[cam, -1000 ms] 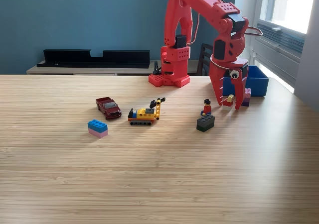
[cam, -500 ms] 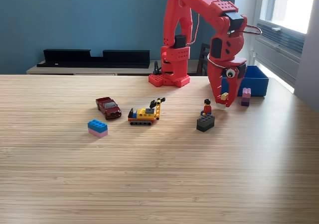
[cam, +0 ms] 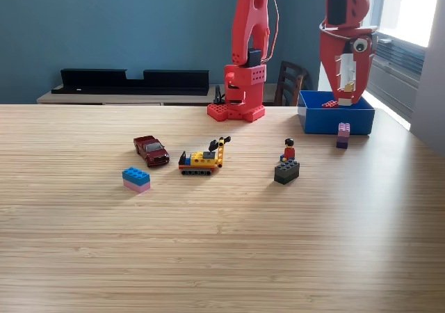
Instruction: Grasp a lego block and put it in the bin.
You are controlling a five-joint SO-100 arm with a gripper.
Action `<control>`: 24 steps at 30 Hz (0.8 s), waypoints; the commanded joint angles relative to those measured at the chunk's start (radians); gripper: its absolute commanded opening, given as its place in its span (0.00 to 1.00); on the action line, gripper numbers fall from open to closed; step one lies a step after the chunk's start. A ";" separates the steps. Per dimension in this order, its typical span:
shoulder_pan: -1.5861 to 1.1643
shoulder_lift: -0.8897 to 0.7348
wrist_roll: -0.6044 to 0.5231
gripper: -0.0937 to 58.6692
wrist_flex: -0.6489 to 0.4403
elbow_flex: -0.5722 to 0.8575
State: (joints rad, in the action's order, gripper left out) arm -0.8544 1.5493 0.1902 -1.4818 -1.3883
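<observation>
— Fingers [cam: 347,90] of the red arm are hanging above the blue bin [cam: 336,121], near the counter's far right corner, and they are clamping a small yellow lego block [cam: 350,85].

— Is it lining up over the opening?

— Roughly, though it is sitting toward the bin's right wall. Something red [cam: 330,103] is already lying inside.

— What is worrying you?

— Height. Dropping from up there, the light block could be bouncing off the rim and landing beside the purple-and-pink block [cam: 343,134] standing just outside the front wall.

— And the minifigure behind the dark block [cam: 286,167]?

— Well apart, not risking anything.
</observation>
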 commanded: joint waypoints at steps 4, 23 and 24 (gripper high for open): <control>-0.288 0.015 0.008 0.00 -0.015 -0.008; -0.503 0.015 0.051 0.48 -0.014 -0.089; -0.503 0.015 0.049 0.51 -0.014 -0.089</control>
State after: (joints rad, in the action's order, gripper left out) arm -1.3468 1.5493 0.2362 -1.4849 -1.4864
